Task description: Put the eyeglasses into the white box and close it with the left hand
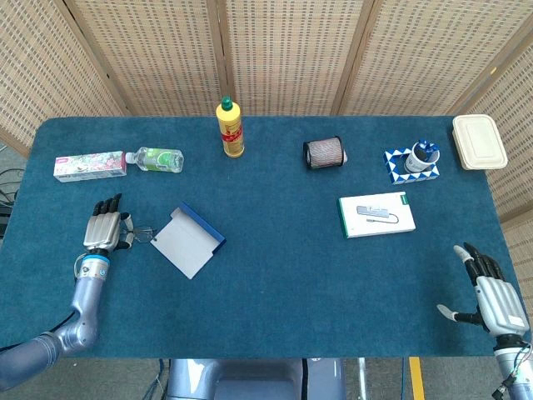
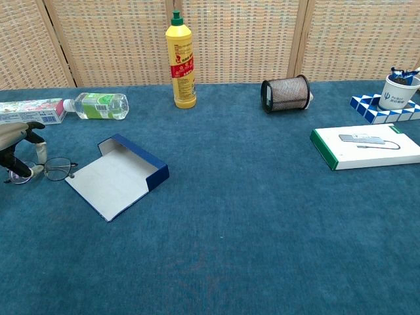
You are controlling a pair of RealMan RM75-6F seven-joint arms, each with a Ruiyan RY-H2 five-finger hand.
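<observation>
The eyeglasses lie flat on the blue table, just left of the white box. The box is shallow with a blue rim and lies open and empty. My left hand is down at the glasses. Its fingers are stretched forward and its thumb reaches down beside the frame; the glasses still rest on the cloth. My right hand hovers over the near right corner with fingers spread and nothing in it. The chest view does not show it.
A yellow bottle, a toothpaste box, a small green-labelled bottle and a mesh cup stand along the back. A white-green flat box, a cup on a checkered base and a beige lunchbox are on the right.
</observation>
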